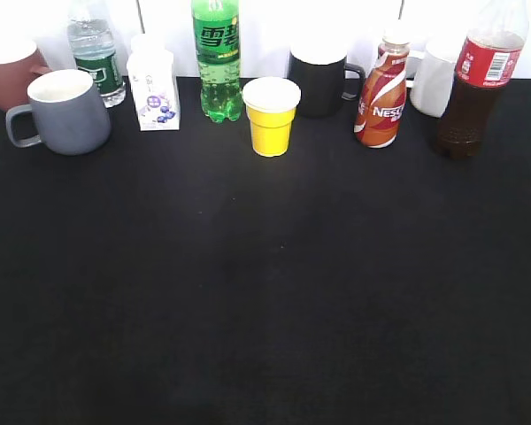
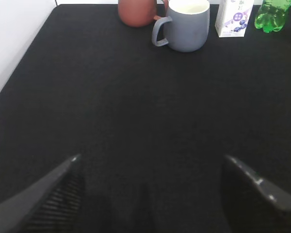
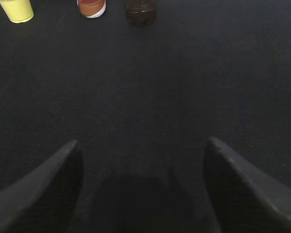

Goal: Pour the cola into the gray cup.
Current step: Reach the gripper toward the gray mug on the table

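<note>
Standing capless at two o'clock, the cola bottle [image 1: 480, 84] waited across the black table [image 1: 265, 292] from the gray cup [image 1: 66, 111] at ten o'clock, both the left gripper [image 2: 150, 189] and right gripper [image 3: 141, 184] spread wide and empty, seemingly poised to reach.

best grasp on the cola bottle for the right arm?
Take the cola bottle around its straight body below the red label, coming in level from the front. It stands upright at the table's back right; the Nescafe bottle stands apart on its left. Right gripper is open.
</note>
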Motion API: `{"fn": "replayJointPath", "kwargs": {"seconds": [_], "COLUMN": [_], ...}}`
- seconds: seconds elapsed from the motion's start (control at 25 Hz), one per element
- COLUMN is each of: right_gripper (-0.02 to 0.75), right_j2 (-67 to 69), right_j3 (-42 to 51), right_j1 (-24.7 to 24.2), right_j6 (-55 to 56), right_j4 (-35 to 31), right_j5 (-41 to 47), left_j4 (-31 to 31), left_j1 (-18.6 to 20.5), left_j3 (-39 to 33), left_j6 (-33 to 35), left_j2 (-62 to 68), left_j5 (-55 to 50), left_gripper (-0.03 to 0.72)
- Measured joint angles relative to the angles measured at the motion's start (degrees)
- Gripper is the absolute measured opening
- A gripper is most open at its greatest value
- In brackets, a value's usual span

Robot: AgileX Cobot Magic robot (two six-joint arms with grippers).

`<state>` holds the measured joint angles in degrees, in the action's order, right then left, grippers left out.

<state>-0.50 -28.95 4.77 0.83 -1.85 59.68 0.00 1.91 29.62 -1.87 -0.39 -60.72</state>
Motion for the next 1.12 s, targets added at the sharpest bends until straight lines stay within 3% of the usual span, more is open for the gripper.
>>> {"fn": "replayJointPath", "kwargs": {"seconds": [0.2, 0.28, 0.32, 0.44, 0.64, 0.84, 0.96, 1.12], "right_gripper": [0.585, 0.585, 0.585, 0.585, 0.585, 0.585, 0.585, 0.585], "right_j2": [0.0, 0.0, 0.0, 0.0, 0.0, 0.0, 0.0, 0.0], "right_j3": [0.0, 0.0, 0.0, 0.0, 0.0, 0.0, 0.0, 0.0], "right_j1": [0.0, 0.0, 0.0, 0.0, 0.0, 0.0, 0.0, 0.0], "right_j6": [0.0, 0.0, 0.0, 0.0, 0.0, 0.0, 0.0, 0.0], "right_j4": [0.0, 0.0, 0.0, 0.0, 0.0, 0.0, 0.0, 0.0], "right_j5": [0.0, 0.0, 0.0, 0.0, 0.0, 0.0, 0.0, 0.0], "left_j4": [0.0, 0.0, 0.0, 0.7, 1.0, 1.0, 1.7, 5.1], "left_j1": [0.0, 0.0, 0.0, 0.0, 0.0, 0.0, 0.0, 0.1], "left_j3": [0.0, 0.4, 1.2, -1.1, -12.4, -12.8, -10.2, -0.5], "left_j6": [0.0, 0.0, 0.0, 0.0, 0.0, 0.0, 0.0, 0.0], "left_j2": [0.0, 0.0, 0.0, 3.3, 29.1, 67.0, 86.6, 102.6], "left_j5": [0.0, 0.6, 4.7, 29.6, 69.7, 100.0, 112.6, 115.4], "left_gripper": [0.657, 0.587, 0.554, 0.530, 0.528, 0.520, 0.468, 0.456]}}
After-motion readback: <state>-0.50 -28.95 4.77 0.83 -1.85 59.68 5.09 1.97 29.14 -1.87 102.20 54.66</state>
